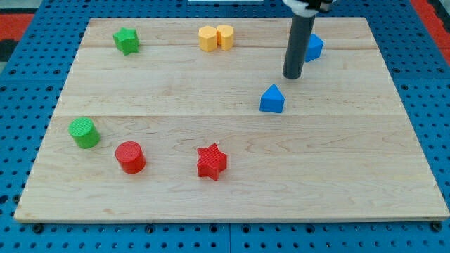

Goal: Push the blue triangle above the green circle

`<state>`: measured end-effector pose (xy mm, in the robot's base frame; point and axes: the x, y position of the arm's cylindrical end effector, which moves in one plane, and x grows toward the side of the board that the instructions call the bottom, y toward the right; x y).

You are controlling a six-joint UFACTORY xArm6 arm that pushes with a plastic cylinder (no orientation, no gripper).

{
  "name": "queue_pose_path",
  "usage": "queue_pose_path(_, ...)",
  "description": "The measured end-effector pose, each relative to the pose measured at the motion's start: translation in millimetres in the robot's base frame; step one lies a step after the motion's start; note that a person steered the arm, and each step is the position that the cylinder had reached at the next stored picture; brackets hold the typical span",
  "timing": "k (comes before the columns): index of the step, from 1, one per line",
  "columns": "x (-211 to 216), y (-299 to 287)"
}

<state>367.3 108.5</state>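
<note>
The blue triangle (272,99) lies right of the board's middle. The green circle (84,132) sits near the view's left edge of the board, lower down. My tip (292,76) rests on the board just above and slightly right of the blue triangle, a small gap apart. A second blue block (313,47) is partly hidden behind the rod at the upper right; its shape is unclear.
A green star (126,40) is at the upper left. Two yellow blocks (215,37) sit together at the top middle. A red circle (130,156) and a red star (211,161) lie at the lower middle. The wooden board (337,176) rests on a blue pegboard.
</note>
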Motion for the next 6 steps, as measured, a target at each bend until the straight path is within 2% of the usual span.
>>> queue_pose_path(2,63.2,-18.8)
queue_pose_path(6,64.3,-18.6)
